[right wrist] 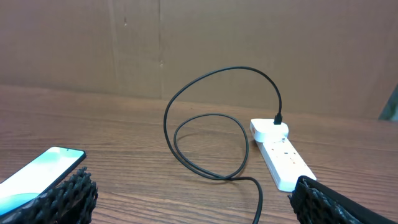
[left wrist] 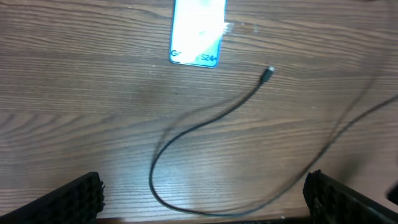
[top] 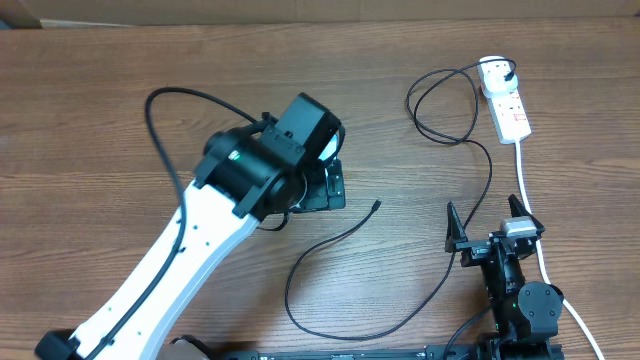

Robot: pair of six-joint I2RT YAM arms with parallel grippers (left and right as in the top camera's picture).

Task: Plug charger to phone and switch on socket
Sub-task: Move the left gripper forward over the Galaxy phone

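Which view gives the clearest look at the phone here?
Left wrist: the phone lies screen-up, its lettering partly readable, though its far end is cropped. The right wrist view catches only one end at the lower left. Overhead, the left arm hides nearly all of it.

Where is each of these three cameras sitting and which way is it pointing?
Overhead: above the table, looking straight down; the left arm, right arm and right tool show.
Left wrist: on the left arm, looking down at the phone and charger; left tool fingers at bottom corners.
Right wrist: low, facing along the table toward the socket; its fingers frame the bottom.
Shared: both wrist views show phone and charger.
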